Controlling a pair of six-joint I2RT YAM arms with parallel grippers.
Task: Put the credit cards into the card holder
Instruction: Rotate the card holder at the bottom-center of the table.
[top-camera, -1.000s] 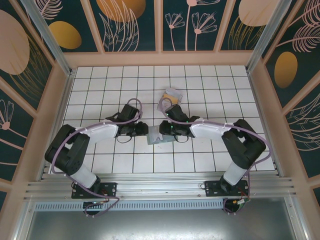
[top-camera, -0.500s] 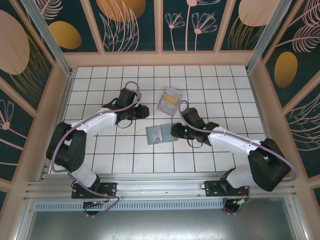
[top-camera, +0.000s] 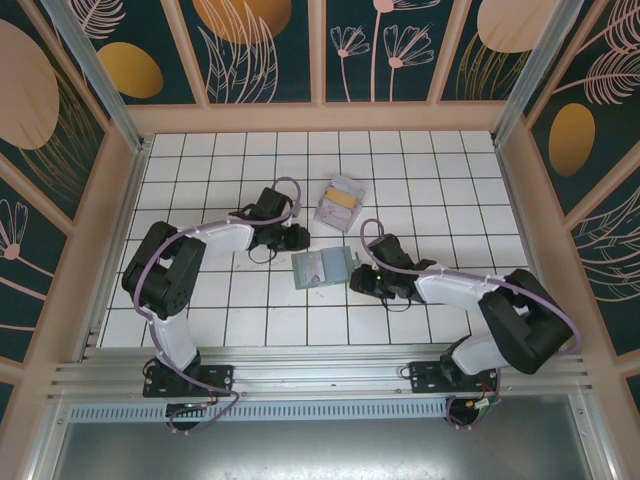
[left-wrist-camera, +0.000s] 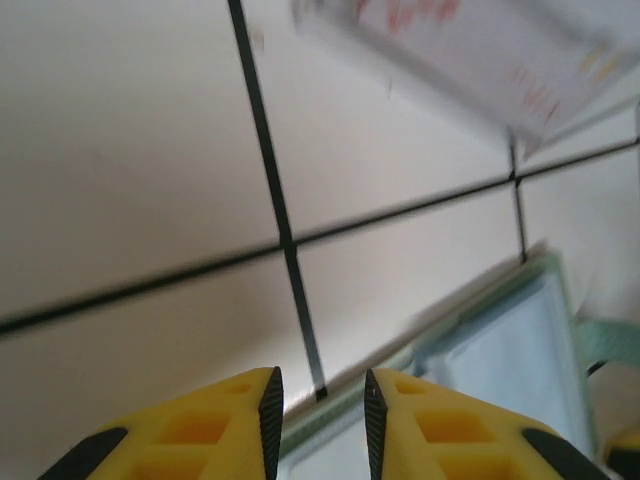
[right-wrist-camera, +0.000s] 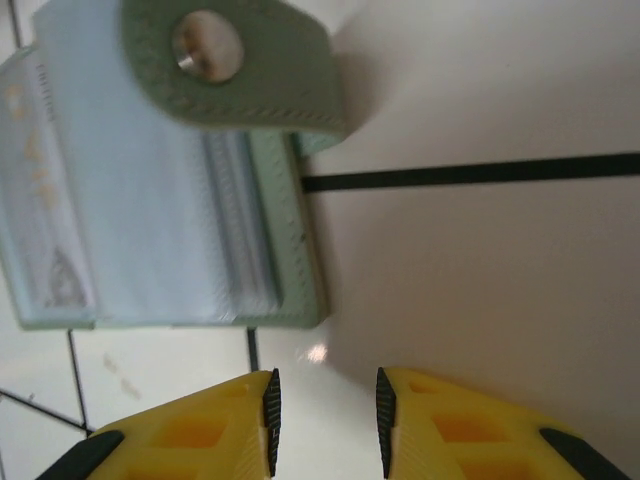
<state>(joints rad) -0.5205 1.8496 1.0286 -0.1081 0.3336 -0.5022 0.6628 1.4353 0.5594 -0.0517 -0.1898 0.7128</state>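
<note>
Sage-green card holder (top-camera: 322, 268) lies open between the 2 claws, its long axis left-right, with the right gripper (top-camera: 356, 281) just beside its right edge. The credit cards (top-camera: 340, 203) lie far-right of the left gripper (top-camera: 297, 237), the nearer arm. Both jaws stand narrow and empty.

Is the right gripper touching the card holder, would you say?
Apart. The right wrist view shows bare tile between the right gripper and the card holder.

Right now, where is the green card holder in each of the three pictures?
Top external: card holder, near the picture's centre.
Left wrist: lower right corner.
Right wrist: upper left.
Shared landmark: the black grout lines running beside it.
</note>
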